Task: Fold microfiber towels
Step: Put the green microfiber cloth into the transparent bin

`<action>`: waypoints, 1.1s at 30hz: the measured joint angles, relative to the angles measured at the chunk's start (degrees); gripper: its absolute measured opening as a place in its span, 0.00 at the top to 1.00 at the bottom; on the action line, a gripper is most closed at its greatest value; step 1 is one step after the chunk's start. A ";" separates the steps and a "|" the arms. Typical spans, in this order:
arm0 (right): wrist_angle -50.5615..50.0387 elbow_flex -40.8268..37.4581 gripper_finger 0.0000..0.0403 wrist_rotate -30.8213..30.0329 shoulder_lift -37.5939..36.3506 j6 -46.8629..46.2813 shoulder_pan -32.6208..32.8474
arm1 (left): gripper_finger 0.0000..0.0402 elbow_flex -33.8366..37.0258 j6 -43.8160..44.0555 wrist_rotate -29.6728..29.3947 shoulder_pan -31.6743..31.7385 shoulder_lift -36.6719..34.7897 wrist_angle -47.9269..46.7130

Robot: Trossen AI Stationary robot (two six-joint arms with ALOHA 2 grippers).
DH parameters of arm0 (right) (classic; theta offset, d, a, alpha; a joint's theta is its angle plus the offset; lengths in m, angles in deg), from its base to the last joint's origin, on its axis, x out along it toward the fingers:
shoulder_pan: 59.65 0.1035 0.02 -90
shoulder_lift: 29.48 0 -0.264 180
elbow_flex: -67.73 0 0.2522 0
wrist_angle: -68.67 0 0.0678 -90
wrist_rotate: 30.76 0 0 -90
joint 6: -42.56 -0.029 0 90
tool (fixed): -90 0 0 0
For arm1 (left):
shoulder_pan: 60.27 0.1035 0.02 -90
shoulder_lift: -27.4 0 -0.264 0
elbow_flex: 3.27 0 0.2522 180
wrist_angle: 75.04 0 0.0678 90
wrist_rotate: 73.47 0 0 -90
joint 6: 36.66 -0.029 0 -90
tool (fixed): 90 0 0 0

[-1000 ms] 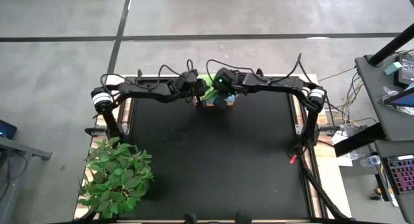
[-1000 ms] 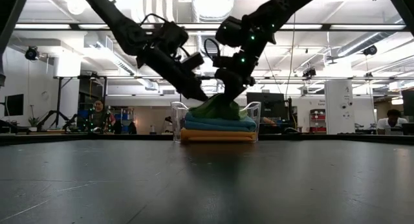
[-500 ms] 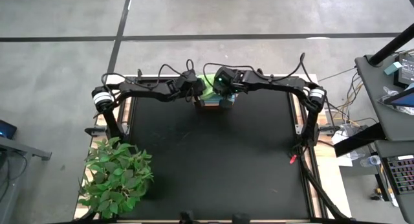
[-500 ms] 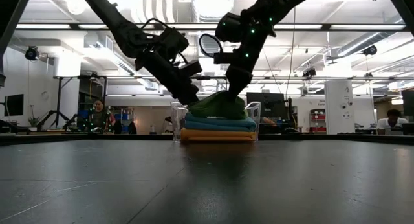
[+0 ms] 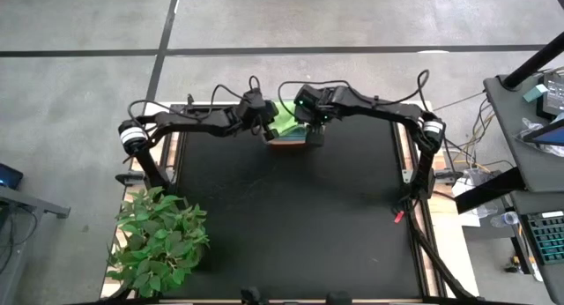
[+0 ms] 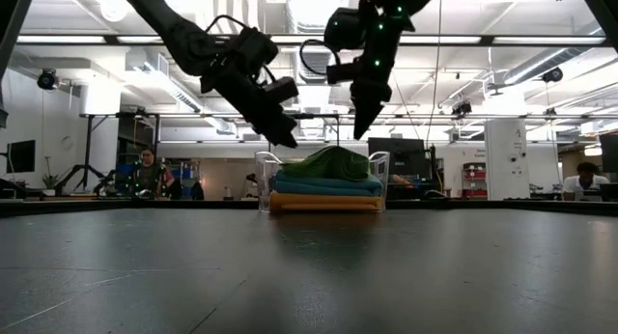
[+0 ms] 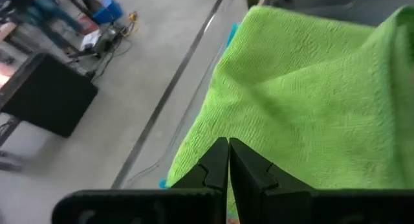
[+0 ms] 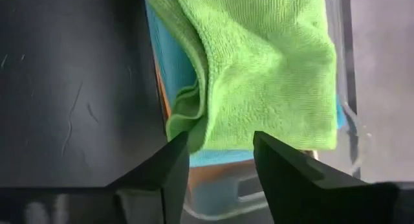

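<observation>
Rumpled lime green towel (image 8: pixel 259 75) atop stacked teal towel (image 6: pixel 326 184), yellow-orange towel (image 6: pixel 326 204)

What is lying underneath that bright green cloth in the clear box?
Under the lime green towel in the clear bin, a teal towel and a yellow-orange towel show as stacked layers. Whether more cloths lie between or beneath them cannot be seen; the stack hides that.

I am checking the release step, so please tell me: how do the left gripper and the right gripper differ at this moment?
The left gripper is shut; the right gripper is open. In the low view, the left gripper hangs slanted, while the right gripper points straight down. Both hover empty above the green towel lying on the stack in the bin.
</observation>
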 joint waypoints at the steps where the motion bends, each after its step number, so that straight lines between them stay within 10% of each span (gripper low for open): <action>1: -0.82 0.70 0.60 0.03 0.00 0.44 -0.19 | 1.00 0.00 0.00 1.20 0.00 -0.26 -0.08; 9: 3.12 -0.80 0.76 2.40 -0.02 -0.42 -4.89 | 1.00 0.08 0.00 20.16 -0.01 -0.43 -1.68; 16: 15.37 -9.25 0.96 11.88 -0.02 -1.28 -8.34 | 1.00 0.92 0.00 20.23 0.26 0.58 -1.73; 33: 15.82 -13.21 0.98 4.29 -0.42 0.94 -8.85 | 1.00 0.46 2.62 19.99 0.28 3.32 -1.80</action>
